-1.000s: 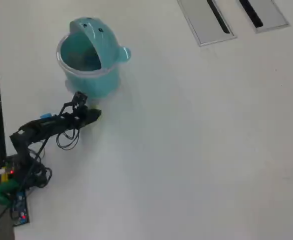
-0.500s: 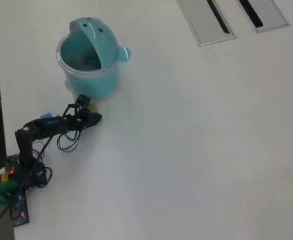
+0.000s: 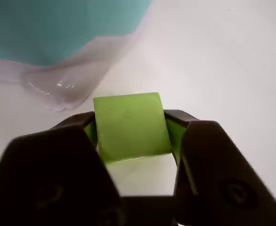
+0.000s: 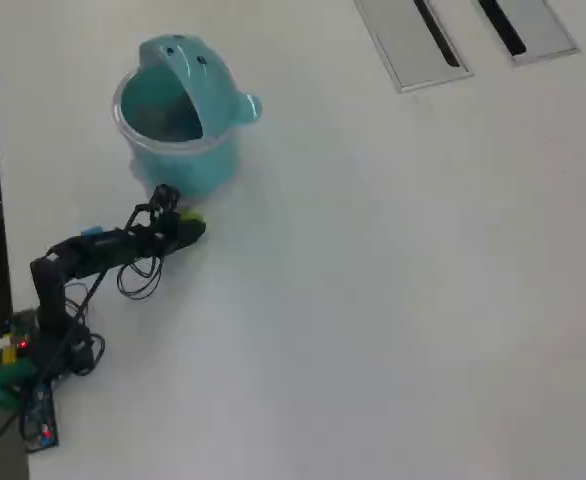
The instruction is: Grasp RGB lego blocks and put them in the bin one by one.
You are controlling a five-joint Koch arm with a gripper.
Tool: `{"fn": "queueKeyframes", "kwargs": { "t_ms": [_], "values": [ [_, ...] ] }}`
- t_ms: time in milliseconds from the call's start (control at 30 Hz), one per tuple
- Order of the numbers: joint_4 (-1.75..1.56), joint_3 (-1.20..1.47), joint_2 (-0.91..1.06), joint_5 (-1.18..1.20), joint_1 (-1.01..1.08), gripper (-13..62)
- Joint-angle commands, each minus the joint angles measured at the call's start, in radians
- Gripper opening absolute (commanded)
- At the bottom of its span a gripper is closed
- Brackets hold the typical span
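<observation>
Teal bin (image 4: 178, 125) upper left of the overhead frame, close ahead of the gripper (image 4: 195, 224), wide bare white table (image 4: 393, 300) open to the right, grey slotted panels (image 4: 463, 35) far along the top edge

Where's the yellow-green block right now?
Between the gripper's two jaws, centre of the wrist view: the yellow-green block. In the overhead view it sits at the arm's tip just below the teal bin, on the left.

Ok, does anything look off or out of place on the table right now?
Nothing stands out. The bin stands upright on the table, and the yellow-green block sits squarely between the jaws of the gripper beside it. No spill or damage shows.
</observation>
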Motion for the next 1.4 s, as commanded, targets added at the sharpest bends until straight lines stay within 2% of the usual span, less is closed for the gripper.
{"fn": "queueKeyframes", "kwargs": {
  "t_ms": [0, 100, 800, 1367],
  "values": [
    [-0.052, -0.020, 0.064, -0.008, -0.005, 17.8],
    [-0.031, -0.003, 0.110, -0.005, -0.005, 14.9],
    [0.078, 0.049, 0.394, -0.008, -0.029, 13.3],
    [0.311, -0.060, 0.637, -0.005, -0.043, 12.3]
  ]
}}
